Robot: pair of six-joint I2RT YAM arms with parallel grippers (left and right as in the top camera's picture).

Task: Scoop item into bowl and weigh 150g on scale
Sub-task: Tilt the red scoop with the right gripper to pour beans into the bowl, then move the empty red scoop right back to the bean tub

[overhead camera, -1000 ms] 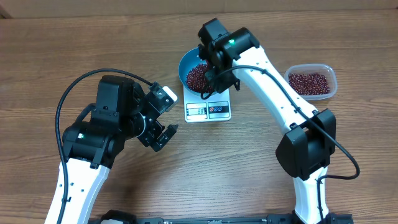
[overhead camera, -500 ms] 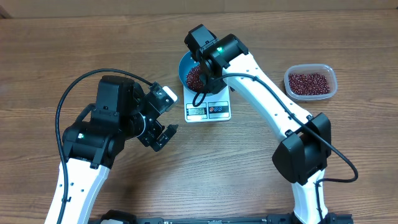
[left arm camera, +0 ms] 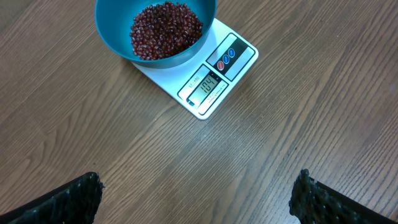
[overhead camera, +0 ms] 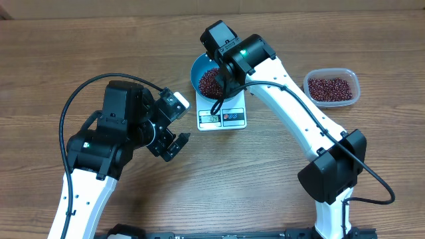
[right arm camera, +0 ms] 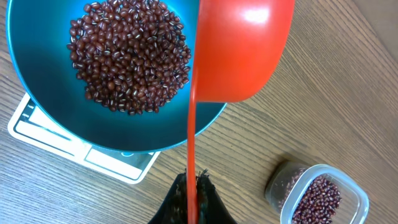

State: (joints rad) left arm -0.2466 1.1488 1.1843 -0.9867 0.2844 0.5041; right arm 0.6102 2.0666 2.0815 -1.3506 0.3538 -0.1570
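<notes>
The blue bowl [overhead camera: 196,69] stands on the white scale [overhead camera: 223,119] and holds a heap of dark red-brown beans [overhead camera: 210,81]. In the left wrist view the scale [left arm camera: 214,78] shows 104 on its display. My right gripper [right arm camera: 193,186] is shut on the thin handle of a red scoop [right arm camera: 242,50]. The scoop is turned on its side over the right rim of the bowl [right arm camera: 37,87], above the beans [right arm camera: 130,56], and its inside is hidden. My left gripper [left arm camera: 199,202] hangs open over bare table, nearer than the bowl [left arm camera: 109,31], with nothing between its fingers.
A clear plastic tub [overhead camera: 331,87] of more beans stands at the right of the table and shows again in the right wrist view [right arm camera: 317,196]. The left arm [overhead camera: 126,129] hovers left of the scale. The right arm reaches over the scale's right side.
The right wrist has risen a little over the bowl with the scoop in its grip. The left arm has not moved.
</notes>
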